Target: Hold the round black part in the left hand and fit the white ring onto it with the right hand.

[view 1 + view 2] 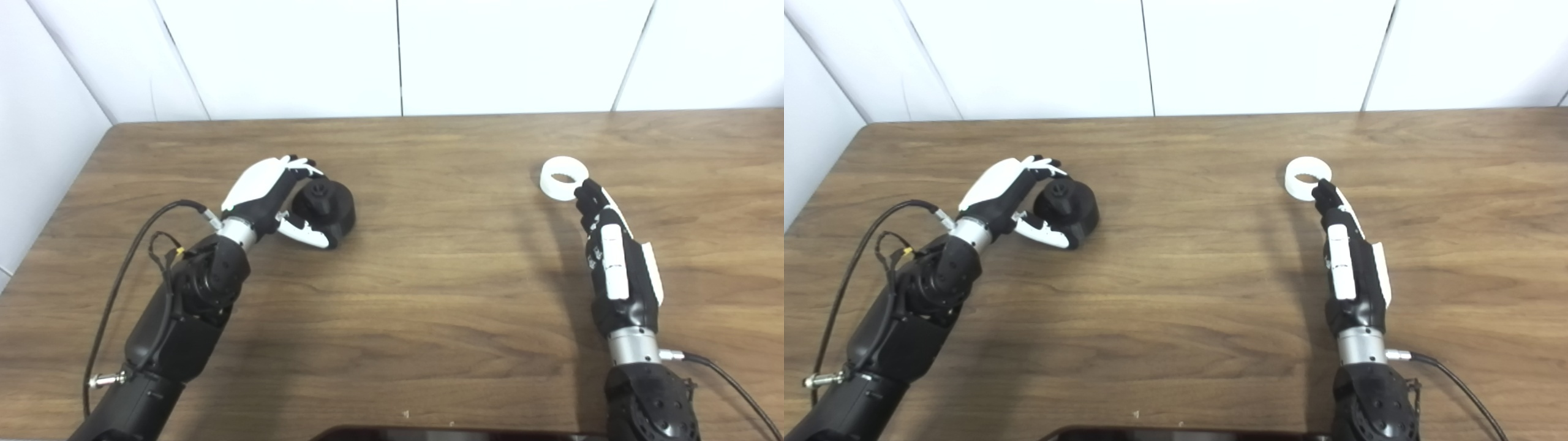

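Pickup stage: left hand (269, 190) fingers curl around the black part (327, 208), grip unconfirmed; right hand (612, 257), its fingers' state unclear, is poised near the white ring (563, 177) on the surface (429, 275), which it must grasp next.

Two head-mounted views, side by side, looking steeply down and forward across the wooden table (429, 294) toward the white panelled wall (398, 55) at its far edge. The right eye view sits slightly to the right, so its contents appear shifted leftward. Both share nearly the whole tabletop; a dark edge (453, 433) at bottom centre is probably the robot's own body.
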`<state>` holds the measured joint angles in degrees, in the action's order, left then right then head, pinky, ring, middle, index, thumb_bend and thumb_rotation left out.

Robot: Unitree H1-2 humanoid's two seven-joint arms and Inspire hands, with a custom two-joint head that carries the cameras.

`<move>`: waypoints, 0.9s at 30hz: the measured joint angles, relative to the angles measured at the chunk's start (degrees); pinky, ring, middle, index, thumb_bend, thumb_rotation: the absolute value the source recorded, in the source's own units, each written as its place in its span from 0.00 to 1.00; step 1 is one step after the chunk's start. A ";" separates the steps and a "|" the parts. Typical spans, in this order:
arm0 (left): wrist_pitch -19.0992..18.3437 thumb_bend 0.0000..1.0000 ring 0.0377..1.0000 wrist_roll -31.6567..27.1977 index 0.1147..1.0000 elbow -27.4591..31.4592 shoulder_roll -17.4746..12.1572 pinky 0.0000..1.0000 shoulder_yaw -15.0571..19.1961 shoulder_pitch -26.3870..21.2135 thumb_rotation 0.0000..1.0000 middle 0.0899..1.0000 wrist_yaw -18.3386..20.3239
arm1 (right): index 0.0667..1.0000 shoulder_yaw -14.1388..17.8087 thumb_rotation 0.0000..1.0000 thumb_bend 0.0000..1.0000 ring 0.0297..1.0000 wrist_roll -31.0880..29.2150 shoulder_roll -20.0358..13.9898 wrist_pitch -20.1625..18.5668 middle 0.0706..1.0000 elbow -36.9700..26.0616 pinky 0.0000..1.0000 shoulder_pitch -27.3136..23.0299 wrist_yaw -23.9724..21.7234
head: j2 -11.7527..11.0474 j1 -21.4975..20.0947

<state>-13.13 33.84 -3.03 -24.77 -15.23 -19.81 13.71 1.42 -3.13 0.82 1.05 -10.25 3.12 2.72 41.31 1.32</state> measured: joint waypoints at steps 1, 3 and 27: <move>0.10 0.84 1.00 0.08 0.57 0.39 0.06 0.96 -0.20 0.24 0.23 0.92 0.02 | 0.89 -0.01 0.92 0.51 0.95 0.06 0.00 0.00 0.90 0.00 1.00 0.01 0.02 | 0.09 0.09; 0.34 0.84 1.00 0.32 0.57 1.04 0.05 0.95 -0.62 0.52 0.23 0.92 0.16 | 0.89 -0.01 0.92 0.50 0.95 0.13 0.01 -0.02 0.90 0.00 1.00 0.01 0.03 | 0.09 0.09; 2.38 0.85 1.00 2.37 0.57 7.50 2.74 0.93 -6.23 2.81 0.21 0.93 2.99 | 0.90 -0.96 0.94 0.49 0.96 0.20 0.22 -0.32 0.90 -0.14 1.00 0.20 0.95 | 0.53 -0.88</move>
<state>-10.75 36.21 4.47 -22.03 -21.46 -17.00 16.70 0.46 -2.93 1.04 0.73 -10.40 3.32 3.67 41.84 0.44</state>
